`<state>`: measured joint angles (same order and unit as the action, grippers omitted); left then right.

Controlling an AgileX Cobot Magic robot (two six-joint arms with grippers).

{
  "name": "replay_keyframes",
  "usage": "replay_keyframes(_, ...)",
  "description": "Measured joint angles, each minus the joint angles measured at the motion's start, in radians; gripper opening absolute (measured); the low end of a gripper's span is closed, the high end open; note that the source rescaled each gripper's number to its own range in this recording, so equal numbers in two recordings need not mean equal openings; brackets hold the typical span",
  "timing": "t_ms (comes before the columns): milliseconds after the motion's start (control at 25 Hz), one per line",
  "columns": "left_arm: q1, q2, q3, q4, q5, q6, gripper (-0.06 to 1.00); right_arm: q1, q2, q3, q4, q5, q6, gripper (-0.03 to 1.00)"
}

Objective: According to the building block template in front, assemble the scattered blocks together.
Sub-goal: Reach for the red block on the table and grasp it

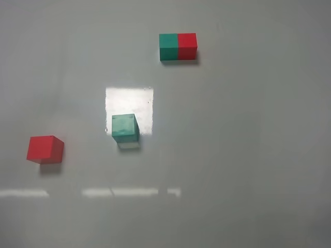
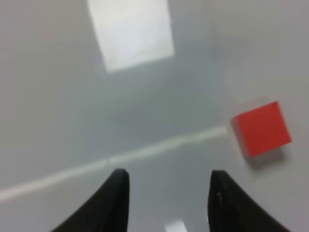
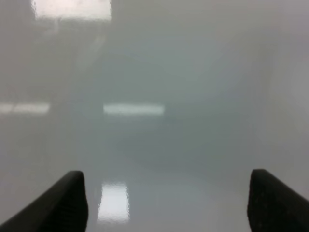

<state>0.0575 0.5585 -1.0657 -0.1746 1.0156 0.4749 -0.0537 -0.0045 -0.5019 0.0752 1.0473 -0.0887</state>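
The template [image 1: 178,47], a small bar with a teal-green cube on the left and a red cube on the right, lies at the far side of the table. A loose teal-green cube [image 1: 125,127] sits near the middle. A loose red cube [image 1: 45,149] sits at the left; it also shows in the left wrist view [image 2: 261,129]. My left gripper [image 2: 169,186] is open and empty, away from the red cube. My right gripper [image 3: 166,188] is wide open and empty over bare table. Neither gripper shows in the exterior high view.
The grey glossy table [image 1: 248,144] carries bright light reflections, a square patch [image 1: 129,103] behind the teal-green cube and a streak [image 1: 119,192] nearer the front.
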Motion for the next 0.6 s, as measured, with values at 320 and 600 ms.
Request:
replay_keyframes(320,-0.016,0.363,-0.31,-0.044,0.188,0.509,0.32,0.0,0.0,0.0,0.0,0.0,0.0,0.66)
replay_keyframes(600,-0.245,0.438,-0.326,0.073,0.201,0.667,0.84,0.0,0.0,0.0,0.0,0.0,0.0,0.66)
